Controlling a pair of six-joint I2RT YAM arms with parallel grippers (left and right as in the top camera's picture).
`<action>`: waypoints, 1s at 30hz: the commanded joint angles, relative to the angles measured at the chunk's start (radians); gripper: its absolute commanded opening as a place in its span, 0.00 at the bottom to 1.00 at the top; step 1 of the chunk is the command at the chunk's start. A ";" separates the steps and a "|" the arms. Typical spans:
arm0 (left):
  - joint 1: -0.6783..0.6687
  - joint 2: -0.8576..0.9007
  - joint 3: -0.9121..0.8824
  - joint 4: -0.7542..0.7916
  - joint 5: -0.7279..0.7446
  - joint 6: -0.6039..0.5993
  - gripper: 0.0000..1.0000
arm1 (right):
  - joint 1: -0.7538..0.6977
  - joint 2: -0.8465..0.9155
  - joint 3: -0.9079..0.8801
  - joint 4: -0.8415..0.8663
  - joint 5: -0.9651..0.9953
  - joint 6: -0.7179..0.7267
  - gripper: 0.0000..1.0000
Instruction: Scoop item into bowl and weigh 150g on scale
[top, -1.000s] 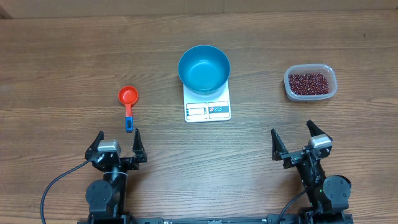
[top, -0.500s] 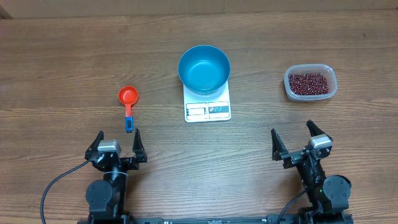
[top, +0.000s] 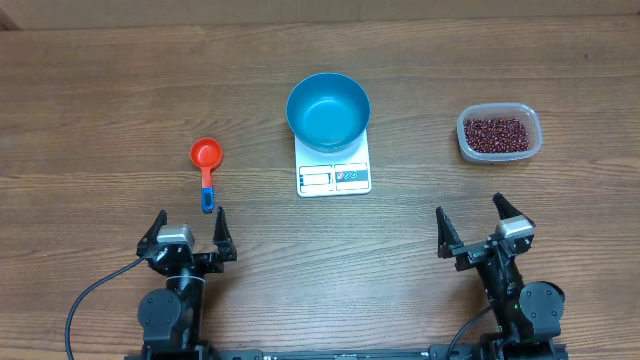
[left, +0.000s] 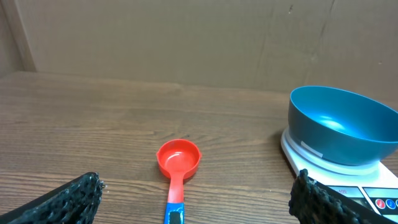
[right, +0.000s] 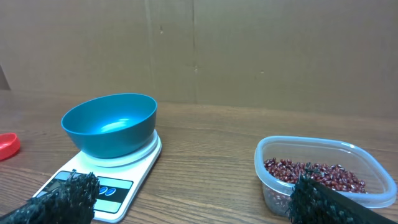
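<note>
From above, the brown wood-grain table (top: 120, 90) fills the whole view, its planks running left to right. The blue bowl (top: 328, 110) sits on the far part of the white scale (top: 334, 177) at the middle, leaving the scale's front panel uncovered. Well to the right, a clear tub (top: 466, 145) holds the dark red beans (top: 497, 133). To the left lies a red scoop (top: 206, 158), its blue-tipped handle pointing toward the near edge. The left gripper (top: 190, 218) and right gripper (top: 469, 208) hover at the near edge, both spread wide and holding nothing. A black cable (top: 90, 295) loops beside the left arm.

From the left wrist, a plain cardboard wall (left: 186, 37) stands behind the table's far edge. The scoop lies ahead between the wide-spread fingers, with bowl and scale off to the right.

From the right wrist, the same brown cardboard backs the scene. The tub of beans is near on the right, the bowl on the scale to the left, and a sliver of the scoop shows at the left edge.
</note>
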 joint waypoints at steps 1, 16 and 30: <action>0.006 -0.011 -0.004 0.001 -0.006 0.026 1.00 | 0.005 -0.013 -0.010 0.005 -0.002 -0.002 1.00; 0.006 -0.011 -0.004 0.001 -0.006 0.026 1.00 | 0.005 -0.013 -0.010 0.005 -0.002 -0.002 1.00; 0.006 -0.011 0.098 -0.129 -0.007 0.039 1.00 | 0.005 -0.013 -0.010 0.005 -0.002 -0.002 1.00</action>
